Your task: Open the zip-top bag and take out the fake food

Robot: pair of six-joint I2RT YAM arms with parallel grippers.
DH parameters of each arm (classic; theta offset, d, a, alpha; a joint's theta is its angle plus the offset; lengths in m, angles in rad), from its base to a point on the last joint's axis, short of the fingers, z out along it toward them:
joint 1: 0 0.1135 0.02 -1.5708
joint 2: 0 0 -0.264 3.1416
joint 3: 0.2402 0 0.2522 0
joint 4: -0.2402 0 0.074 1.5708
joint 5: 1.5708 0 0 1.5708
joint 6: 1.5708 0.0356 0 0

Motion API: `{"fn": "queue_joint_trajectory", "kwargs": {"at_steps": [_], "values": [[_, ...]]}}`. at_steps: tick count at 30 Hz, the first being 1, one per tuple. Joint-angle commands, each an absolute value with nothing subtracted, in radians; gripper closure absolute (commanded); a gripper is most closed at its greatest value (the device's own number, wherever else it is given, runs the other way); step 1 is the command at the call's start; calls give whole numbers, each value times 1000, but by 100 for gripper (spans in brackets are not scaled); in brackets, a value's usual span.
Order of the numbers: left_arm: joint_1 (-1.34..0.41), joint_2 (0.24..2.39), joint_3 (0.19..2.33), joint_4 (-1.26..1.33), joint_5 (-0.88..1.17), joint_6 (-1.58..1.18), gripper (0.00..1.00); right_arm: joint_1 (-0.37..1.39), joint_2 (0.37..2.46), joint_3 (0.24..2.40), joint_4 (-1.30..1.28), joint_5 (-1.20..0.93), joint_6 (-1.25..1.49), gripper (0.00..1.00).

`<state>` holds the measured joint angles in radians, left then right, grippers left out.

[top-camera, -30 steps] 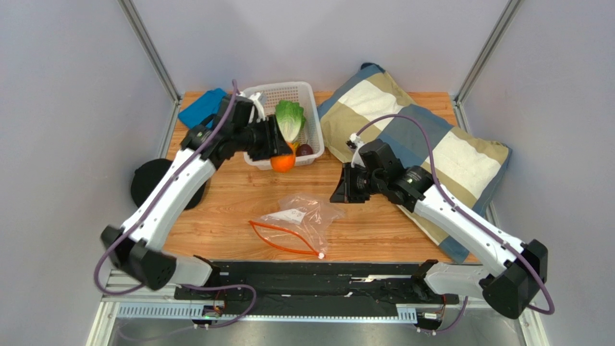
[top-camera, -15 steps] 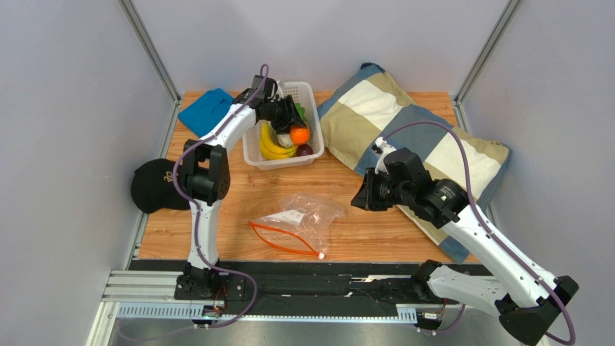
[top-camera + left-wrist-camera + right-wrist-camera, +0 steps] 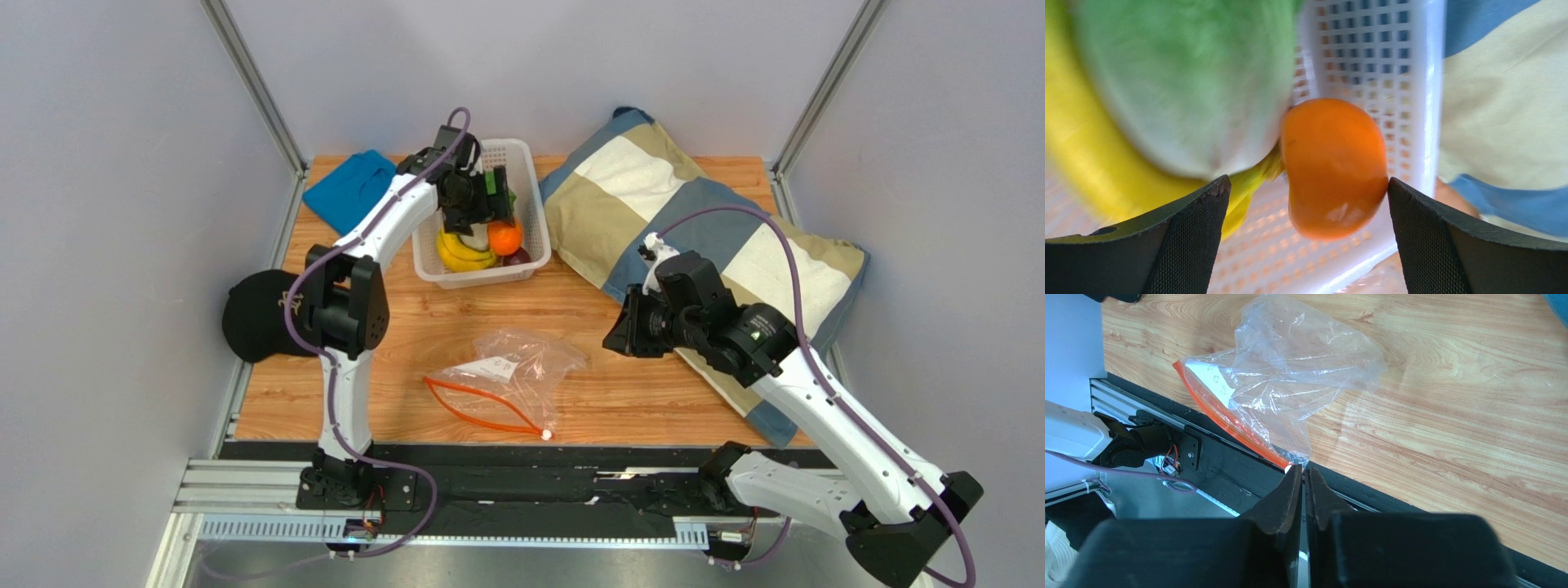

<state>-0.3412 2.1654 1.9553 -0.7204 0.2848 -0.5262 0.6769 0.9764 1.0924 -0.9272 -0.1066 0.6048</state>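
**Status: bag empty on table, food in basket**

**Count.** One clear zip-top bag (image 3: 505, 371), holding nothing visible. Four food pieces: one banana bunch (image 3: 463, 252), one lettuce head (image 3: 1180, 79), one orange (image 3: 504, 237) and one small dark purple fruit (image 3: 520, 256). One white basket (image 3: 530, 172).

**Location.** The bag lies flat on the wooden table (image 3: 405, 331), in front of the basket, with its orange-red zip strip toward the near edge. All four food pieces sit inside the basket.

**Left gripper** (image 3: 1306, 184). Jaws spread wide, gripping nothing. It hangs over the basket. The orange lies between the fingers, just beside the right-hand one; whether they touch cannot be told. The bag is well apart from it.

**Right gripper** (image 3: 1303, 478). Fingers pressed together, holding nothing. It hovers above the table to the right of the bag, not touching it, in front of a checked pillow (image 3: 687, 208).
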Motion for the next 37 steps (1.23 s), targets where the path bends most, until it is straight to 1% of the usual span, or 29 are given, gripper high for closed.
{"fn": "queue_joint_trajectory", "kwargs": {"at_steps": [1,3,4,6,7,8,11,12,13,14,15,16,17,18,20,21,22,24,25,28,32,37], "values": [[-423,1855,1984,-998,-119,-422,1,669,982,1074,-853,-112,615,84],[-465,1755,1927,-1064,-204,-434,1,667,986,1062,-848,-92,632,81],[-495,1633,1823,-1059,-207,-436,1,666,988,1058,-847,-83,647,74],[-586,1515,1717,-1054,-210,-463,1,663,985,1048,-838,-63,660,69],[-607,1411,1633,-1061,-183,-518,1,663,980,1046,-831,-48,669,63],[-647,1358,1585,-1063,-155,-546,1,661,976,1045,-828,-38,686,58],[-731,1140,1390,-939,-49,-616,1,663,931,1028,-785,-20,698,38],[-744,1038,1302,-907,-7,-638,1,663,899,1017,-781,-5,701,31],[-756,987,1258,-875,20,-652,1,661,884,1014,-784,38,704,22],[-784,932,1218,-806,21,-685,1,663,865,1011,-787,52,707,19],[-798,816,1142,-772,14,-699,1,663,827,1006,-793,67,712,17],[-807,757,1105,-740,2,-716,1,663,801,999,-813,108,724,12],[-813,696,1071,-676,-20,-744,1,663,775,993,-825,130,751,11],[-813,581,1010,-649,-38,-758,1,663,717,979,-853,155,770,8],[-813,471,956,-560,-76,-776,1,663,648,962,-868,204,797,0],[-813,384,919,-539,-95,-787,1,661,605,944,-886,221,810,0],[-813,353,907,-507,-106,-788,1,663,528,937,-893,250,819,0],[-813,292,902,-486,-104,-766,1,663,448,931,-913,291,839,0],[-813,284,911,-492,-104,-753,1,663,378,933,-922,307,847,0],[-813,258,965,-492,-109,-683,1,663,267,946,-936,348,862,0],[-813,245,1060,-479,-175,-624,1,663,212,994,-945,399,870,0],[-813,265,1132,-486,-198,-563,1,663,213,1055,-966,457,858,0]]}}
